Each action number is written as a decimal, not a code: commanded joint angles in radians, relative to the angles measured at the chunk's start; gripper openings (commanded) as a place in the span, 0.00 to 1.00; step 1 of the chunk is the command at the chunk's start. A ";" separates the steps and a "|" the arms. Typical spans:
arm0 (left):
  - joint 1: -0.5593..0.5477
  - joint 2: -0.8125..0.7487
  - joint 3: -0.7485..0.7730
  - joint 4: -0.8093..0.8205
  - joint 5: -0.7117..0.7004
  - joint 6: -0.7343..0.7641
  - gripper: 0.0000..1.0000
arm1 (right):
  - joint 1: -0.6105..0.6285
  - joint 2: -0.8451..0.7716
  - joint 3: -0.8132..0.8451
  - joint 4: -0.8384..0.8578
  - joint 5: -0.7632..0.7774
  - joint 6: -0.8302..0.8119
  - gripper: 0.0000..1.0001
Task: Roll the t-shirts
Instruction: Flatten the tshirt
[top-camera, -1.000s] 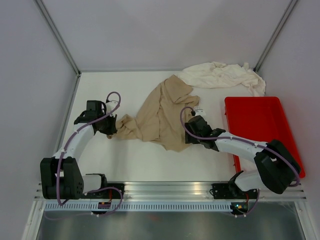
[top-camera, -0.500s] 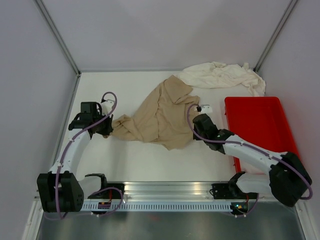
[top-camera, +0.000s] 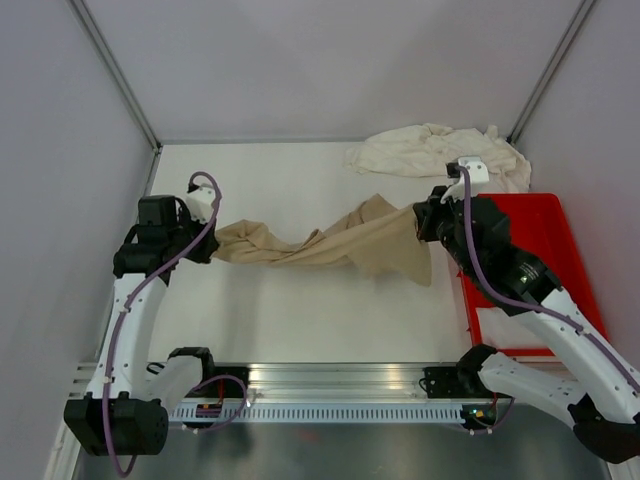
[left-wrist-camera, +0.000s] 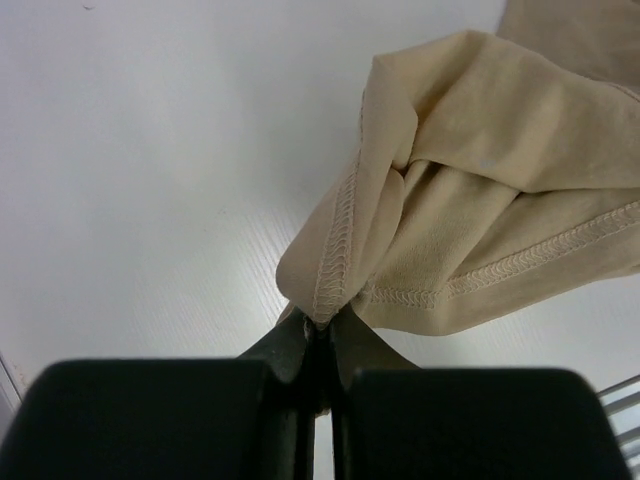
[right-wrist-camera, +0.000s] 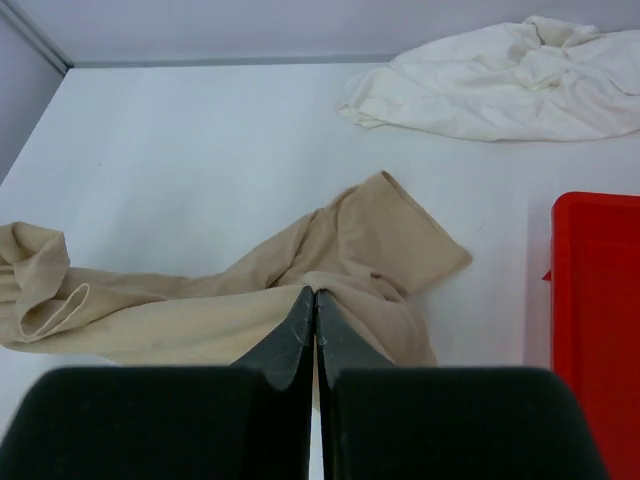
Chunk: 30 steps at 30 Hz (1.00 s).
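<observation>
L end effector (left-wrist-camera: 318, 330) & R end effector (right-wrist-camera: 313, 300) are each clamping tight on one end of the tan t-shirt (top-camera: 330, 245), stretching it between them across the counter (top-camera: 300, 320), w/ the white t-shirts (top-camera: 435, 152) lying bunched at the far edge near the red tray (top-camera: 530, 250).

**Soft cloth, shiny tray**

The tan t-shirt (left-wrist-camera: 480, 190) is soft matt cloth with stitched hems. The cream-white t-shirts (top-camera: 440, 152) are crumpled cloth. The red tray (right-wrist-camera: 600, 320) is smooth, shiny plastic. The white table (top-camera: 300, 320) looks smooth. The near rail (top-camera: 330, 375) is metal.
</observation>
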 joint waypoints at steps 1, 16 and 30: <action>0.004 -0.010 0.040 -0.063 0.039 0.030 0.02 | 0.004 0.048 0.056 -0.083 -0.073 -0.038 0.00; 0.167 0.508 0.072 0.014 0.063 0.039 0.55 | -0.088 0.605 0.024 0.110 -0.282 -0.070 0.00; 0.197 0.214 -0.110 -0.018 -0.056 0.321 0.63 | -0.156 0.631 -0.032 0.165 -0.313 -0.082 0.00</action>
